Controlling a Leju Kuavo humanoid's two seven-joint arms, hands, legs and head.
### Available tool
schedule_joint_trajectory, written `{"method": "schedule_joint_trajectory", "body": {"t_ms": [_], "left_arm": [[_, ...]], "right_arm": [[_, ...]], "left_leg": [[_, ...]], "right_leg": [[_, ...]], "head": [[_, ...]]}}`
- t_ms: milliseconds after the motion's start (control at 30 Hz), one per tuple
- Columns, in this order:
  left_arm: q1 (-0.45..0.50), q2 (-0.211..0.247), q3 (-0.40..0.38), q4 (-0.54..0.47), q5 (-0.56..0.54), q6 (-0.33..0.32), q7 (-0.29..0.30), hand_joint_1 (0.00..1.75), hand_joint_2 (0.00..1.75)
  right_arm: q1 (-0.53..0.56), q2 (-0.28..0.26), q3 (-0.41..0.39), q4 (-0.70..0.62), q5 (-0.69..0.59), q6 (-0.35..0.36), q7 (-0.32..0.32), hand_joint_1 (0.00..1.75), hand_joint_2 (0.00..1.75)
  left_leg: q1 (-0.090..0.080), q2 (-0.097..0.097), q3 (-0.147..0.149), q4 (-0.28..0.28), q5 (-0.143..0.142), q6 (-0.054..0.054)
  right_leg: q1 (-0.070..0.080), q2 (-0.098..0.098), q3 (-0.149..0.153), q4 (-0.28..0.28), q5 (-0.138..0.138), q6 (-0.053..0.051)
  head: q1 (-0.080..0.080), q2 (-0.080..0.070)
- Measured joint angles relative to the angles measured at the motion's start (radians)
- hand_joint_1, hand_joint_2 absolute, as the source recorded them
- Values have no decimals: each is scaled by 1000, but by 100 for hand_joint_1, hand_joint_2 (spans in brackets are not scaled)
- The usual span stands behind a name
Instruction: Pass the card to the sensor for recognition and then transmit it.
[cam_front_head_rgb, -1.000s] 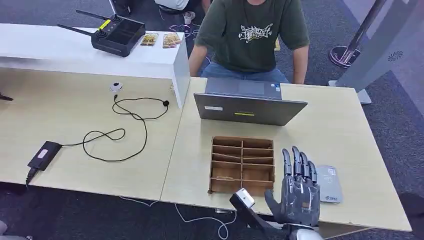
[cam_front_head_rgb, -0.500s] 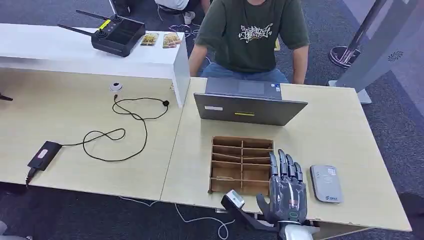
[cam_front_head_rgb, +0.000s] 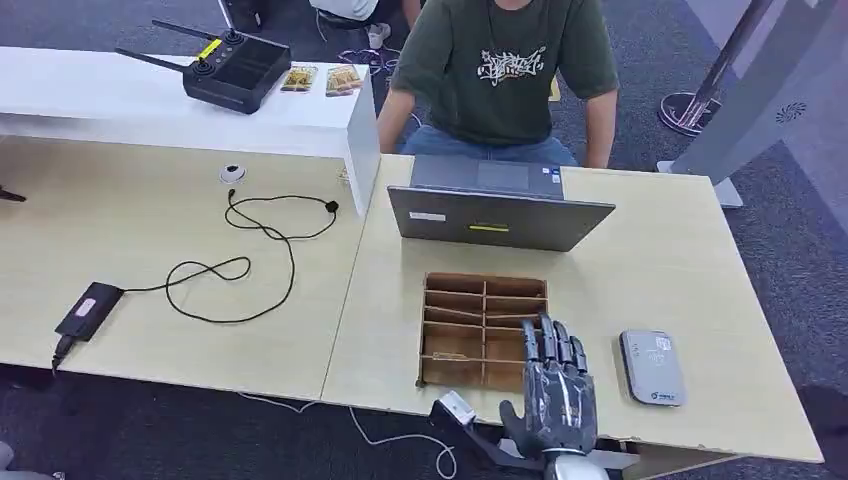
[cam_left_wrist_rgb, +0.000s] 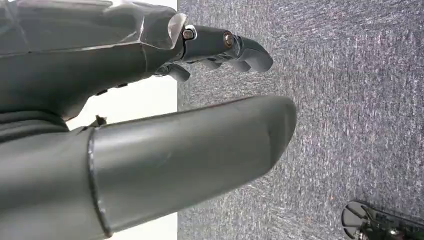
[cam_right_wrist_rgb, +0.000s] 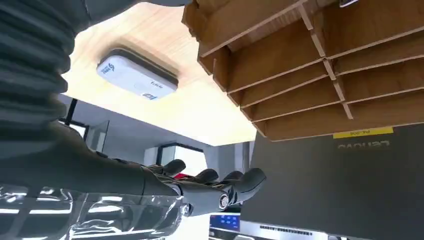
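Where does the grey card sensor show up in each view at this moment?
Head view: the grey card sensor lies flat on the table, apart from the wooden divider box, on its right.
Right wrist view: sensor beside the same box.
Left wrist view: not in it.
Shared landmark: the box.

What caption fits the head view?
Right hand, fingers spread, over a wooden divider box beside a grey card reader.

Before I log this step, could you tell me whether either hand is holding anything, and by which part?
Nothing is held. The right hand hovers open over the wooden organizer, and the left hand hangs empty above the carpet.
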Motion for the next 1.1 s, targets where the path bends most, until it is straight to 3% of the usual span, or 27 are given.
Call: {"method": "schedule_joint_trajectory", "body": {"t_ms": [367,933,1100], "left_arm": [[-2,-4,0,0,0,9,0,0,0],[-12,-6,0,0,12,14,12,0,0],[-16,-13,0,0,20,19,18,0,0]], "right_arm": [[-38,18,63,35,32,-53,23,0,175],[-94,48,79,99,45,-44,18,0,175],[-105,48,82,121,43,-44,-13,0,175]], "left_leg": [[0,0,0,0,0,0],[0,0,0,0,0,0],[0,0,0,0,0,0]], "right_leg": [[0,0,0,0,0,0],[0,0,0,0,0,0],[0,0,0,0,0,0]], "head": [[0,0],[0,0],[0,0]]}}
